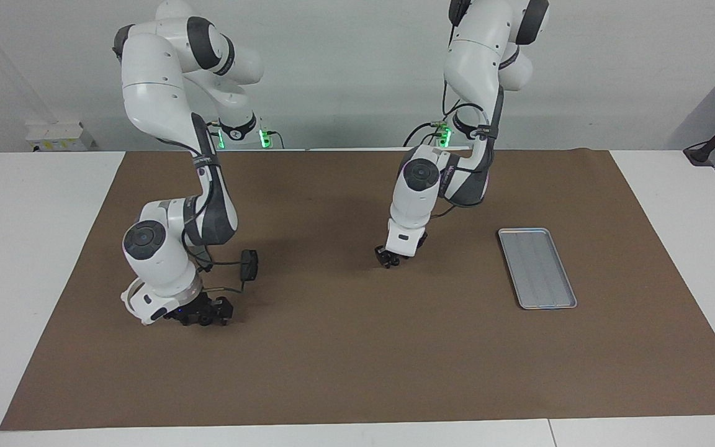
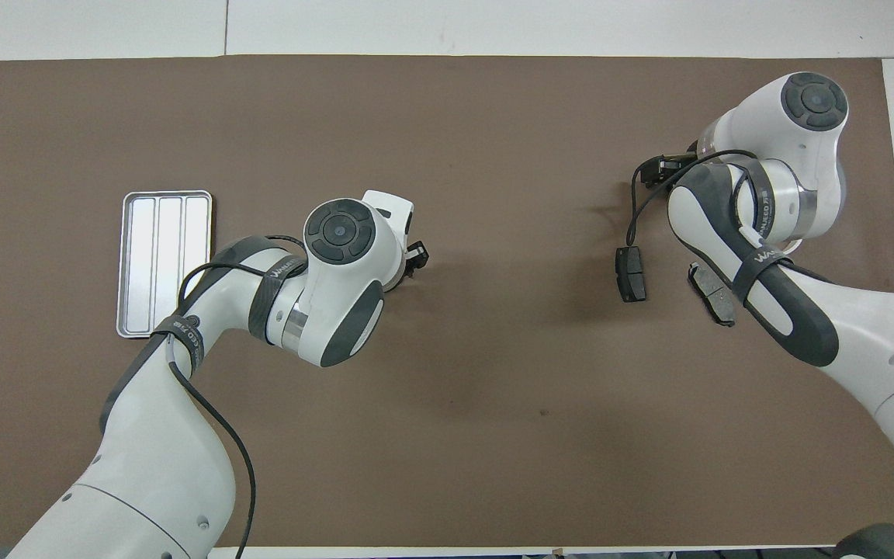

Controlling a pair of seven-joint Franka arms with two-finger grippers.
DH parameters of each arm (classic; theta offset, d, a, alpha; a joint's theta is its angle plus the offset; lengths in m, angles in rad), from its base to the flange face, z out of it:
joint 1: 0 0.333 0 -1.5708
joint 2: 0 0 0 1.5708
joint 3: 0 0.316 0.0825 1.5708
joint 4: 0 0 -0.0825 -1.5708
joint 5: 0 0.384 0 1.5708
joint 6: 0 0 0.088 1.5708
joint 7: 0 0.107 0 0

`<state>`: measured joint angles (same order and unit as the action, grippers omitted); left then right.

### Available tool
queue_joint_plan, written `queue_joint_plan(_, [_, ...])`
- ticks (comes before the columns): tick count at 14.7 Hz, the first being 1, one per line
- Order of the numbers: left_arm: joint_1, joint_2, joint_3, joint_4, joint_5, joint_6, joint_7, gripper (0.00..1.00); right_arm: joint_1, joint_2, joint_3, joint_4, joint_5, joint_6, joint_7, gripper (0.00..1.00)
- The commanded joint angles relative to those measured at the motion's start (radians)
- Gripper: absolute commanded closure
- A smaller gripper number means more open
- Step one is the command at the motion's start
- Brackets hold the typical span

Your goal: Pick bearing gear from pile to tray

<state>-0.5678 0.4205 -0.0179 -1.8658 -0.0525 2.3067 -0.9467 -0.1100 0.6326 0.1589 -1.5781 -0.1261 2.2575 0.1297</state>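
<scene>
Brown mat [image 1: 357, 347] covers the white desk [image 1: 35, 248]. Silver tray [image 1: 537, 267] lies toward the left arm's end. Left claw [image 1: 391, 259] is low at a small black piece [image 1: 395, 261] mid-mat; its grip I cannot tell. Right claw [image 1: 207, 312] is low on the mat, spread and empty, beside two brake pads [image 2: 631, 273].

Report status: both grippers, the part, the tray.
Left gripper low on mat mid-table, around small black part. Right gripper down at pile end. Tray bare, way clear.
</scene>
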Motion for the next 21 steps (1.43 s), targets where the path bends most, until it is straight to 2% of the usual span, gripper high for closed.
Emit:
queue_joint_plan(1, [-0.007, -0.020, 0.007, -0.035, 0.000, 0.016, -0.012, 0.75, -0.013, -0.008, 0.010, -0.023, -0.010, 0.021, 0.019, 0.05])
queue_joint_plan(2, [-0.007, -0.020, 0.009, -0.035, 0.000, 0.005, -0.012, 0.94, -0.013, -0.011, 0.010, -0.033, -0.009, 0.021, 0.021, 0.11])
queue_joint_plan(3, [-0.003, -0.022, 0.012, -0.027, 0.003, -0.013, -0.011, 1.00, -0.014, -0.014, 0.010, -0.039, -0.009, 0.021, 0.019, 0.21])
queue_joint_plan(4, [0.003, -0.022, 0.013, -0.009, 0.009, -0.054, -0.009, 1.00, -0.017, -0.016, 0.010, -0.039, -0.009, 0.019, 0.019, 0.34])
queue_joint_plan(6, [0.028, -0.026, 0.032, 0.043, 0.016, -0.139, 0.005, 1.00, -0.019, -0.016, 0.010, -0.039, -0.009, 0.017, 0.019, 0.50])
queue_joint_plan(8, [0.092, -0.104, 0.035, 0.033, 0.016, -0.202, 0.111, 1.00, -0.020, -0.016, 0.011, -0.039, -0.009, 0.016, 0.019, 0.71])
queue_joint_plan(11, [0.234, -0.205, 0.035, 0.002, 0.016, -0.350, 0.404, 1.00, -0.020, -0.016, 0.011, -0.039, -0.007, 0.013, 0.019, 1.00])
queue_joint_plan(12, [0.281, -0.228, 0.036, -0.012, 0.016, -0.387, 0.518, 1.00, -0.020, -0.016, 0.011, -0.039, -0.007, 0.011, 0.019, 1.00])
queue_joint_plan(14, [0.377, -0.241, 0.036, -0.047, 0.016, -0.369, 0.745, 1.00, -0.020, -0.017, 0.010, -0.037, -0.007, 0.004, 0.018, 1.00])
queue_joint_plan(16, [0.469, -0.268, 0.035, -0.148, 0.016, -0.250, 0.923, 1.00, -0.022, -0.024, 0.010, -0.020, -0.010, -0.028, 0.005, 1.00])
queue_joint_plan(18, [0.508, -0.299, 0.035, -0.263, 0.016, -0.111, 0.974, 1.00, -0.019, -0.053, 0.010, 0.022, -0.013, -0.134, 0.004, 1.00])
queue_joint_plan(21, [0.546, -0.296, 0.035, -0.286, 0.016, -0.066, 1.029, 1.00, -0.005, -0.131, 0.019, 0.119, -0.012, -0.373, 0.001, 1.00])
